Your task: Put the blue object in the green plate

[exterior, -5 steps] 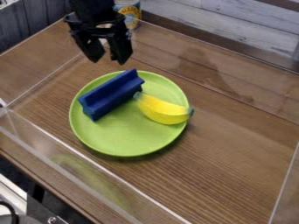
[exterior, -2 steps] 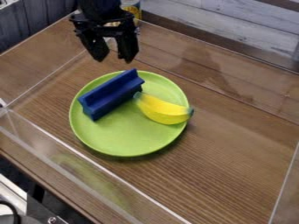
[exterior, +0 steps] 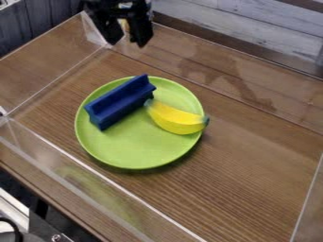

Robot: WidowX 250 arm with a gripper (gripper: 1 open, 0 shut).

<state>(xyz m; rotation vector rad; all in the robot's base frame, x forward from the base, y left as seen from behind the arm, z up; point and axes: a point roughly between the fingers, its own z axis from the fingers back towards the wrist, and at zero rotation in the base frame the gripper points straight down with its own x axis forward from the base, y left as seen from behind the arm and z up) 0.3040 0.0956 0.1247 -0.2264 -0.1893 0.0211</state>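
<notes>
The blue object point(exterior: 121, 100), a dark blue grooved block, lies on the left half of the green plate point(exterior: 132, 144), slanting from lower left to upper right. My gripper point(exterior: 127, 34) hangs above the table behind the plate, near the top edge of the camera view. Its two dark fingers point down and stand apart with nothing between them. It is clear of the block and the plate.
A yellow toy banana point(exterior: 176, 118) lies on the plate's right side, next to the block. The wooden table point(exterior: 252, 142) is ringed by clear plastic walls point(exterior: 38, 156). A yellow-labelled item point(exterior: 143, 8) sits behind the gripper at the back.
The gripper has risen and moved away toward the back of the table, staying open. The blue block, banana and plate have not moved.
</notes>
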